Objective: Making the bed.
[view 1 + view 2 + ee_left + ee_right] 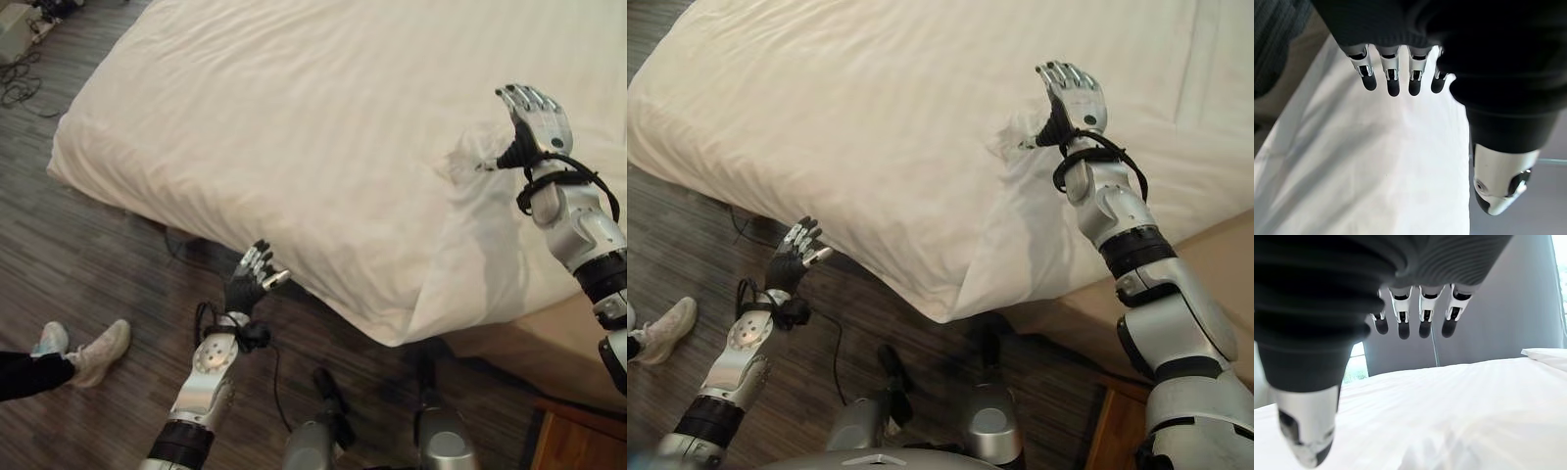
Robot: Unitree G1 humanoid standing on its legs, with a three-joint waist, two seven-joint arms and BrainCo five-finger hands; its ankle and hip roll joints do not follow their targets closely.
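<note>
Left eye view: duvet lies spread over the bed, near corner hanging past the mattress. Right hand hovers above the duvet, well back from that corner, fingers straight, holding nothing. Left hand hangs off the duvet's near edge, fingers loosely spread, empty. Best bet: pinch the edge, pull outward, flatten the bump by the right hand.

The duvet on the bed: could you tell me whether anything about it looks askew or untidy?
Yes. The white duvet bunches into a small raised pucker beside the right hand, and its near corner droops off the bed, baring the tan base. Elsewhere it lies fairly smooth.
</note>
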